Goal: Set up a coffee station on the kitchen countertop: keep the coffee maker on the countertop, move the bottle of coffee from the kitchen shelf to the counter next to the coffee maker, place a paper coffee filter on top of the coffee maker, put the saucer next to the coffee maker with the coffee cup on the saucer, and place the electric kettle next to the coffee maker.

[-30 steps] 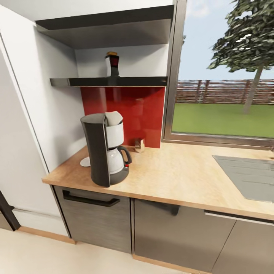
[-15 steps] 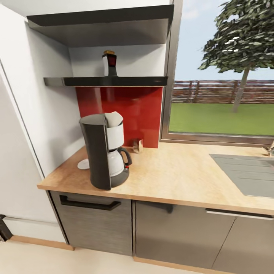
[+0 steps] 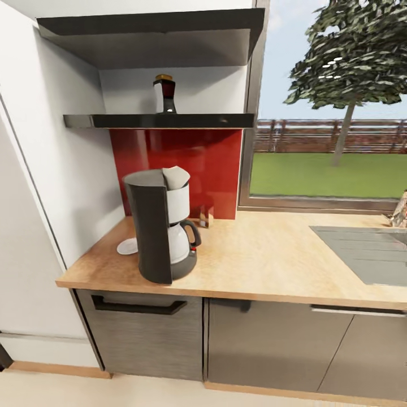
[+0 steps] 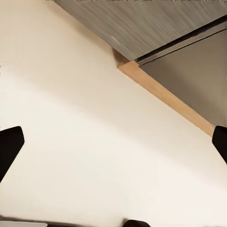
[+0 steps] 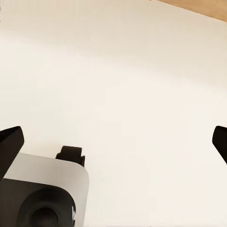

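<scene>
worktop (image 3: 265,260): coffee maker (image 3: 161,226) parked here, fine as is
kitchen shelf (image 3: 158,120): bottle of coffee (image 3: 164,94) up at 12 o'clock of the maker, not moved yet
saucer (image 3: 128,246): at the maker's 9 o'clock, no cup on it
paper coffee filter (image 3: 204,217): on top of the maker
left gripper (image 4: 113,146) and right gripper (image 5: 113,139): fingers wide, holding nothing, over floor

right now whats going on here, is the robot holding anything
Nothing is held. Both wrist views show open fingers over bare floor. The coffee maker stands on the kitchen countertop, the saucer just left of it, the paper coffee filter on top of the maker. The bottle of coffee is on the kitchen shelf.
</scene>
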Motion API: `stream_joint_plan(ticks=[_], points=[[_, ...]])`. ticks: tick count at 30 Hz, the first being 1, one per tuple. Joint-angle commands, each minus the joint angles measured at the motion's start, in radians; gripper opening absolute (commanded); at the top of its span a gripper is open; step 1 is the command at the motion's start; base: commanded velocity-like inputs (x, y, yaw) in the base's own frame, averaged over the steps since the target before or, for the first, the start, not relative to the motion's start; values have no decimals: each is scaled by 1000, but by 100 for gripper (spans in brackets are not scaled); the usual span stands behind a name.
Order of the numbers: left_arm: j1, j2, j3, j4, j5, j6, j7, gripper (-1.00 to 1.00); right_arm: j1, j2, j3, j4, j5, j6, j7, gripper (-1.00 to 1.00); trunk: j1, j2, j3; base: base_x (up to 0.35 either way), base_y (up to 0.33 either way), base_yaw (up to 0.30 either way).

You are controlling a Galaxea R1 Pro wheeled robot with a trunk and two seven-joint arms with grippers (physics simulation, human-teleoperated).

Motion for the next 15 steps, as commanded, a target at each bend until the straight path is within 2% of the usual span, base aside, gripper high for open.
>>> stream_joint_plan(ticks=[1, 7, 11, 15], points=[[-1, 0, 5, 2, -2, -3, -4, 100, -2, -1, 7, 4, 1, -6, 0, 100, 0, -1, -1, 0, 220, -125], [0, 0, 5, 2, -2, -3, -4, 100, -2, -4, 10, 4, 4, -5, 2, 100, 0, -1, -1, 0, 277, -47], [0, 0, 5, 2, -2, -3, -3, 100, -2, -14, 10, 4, 4, -4, 2, 100, 0, -1, -1, -104, 272, -7], [0, 0, 5, 2, -2, -3, -1, 100, -2, -19, 9, 4, 4, -4, 2, 100, 0, -1, -1, -74, 115, -2]])
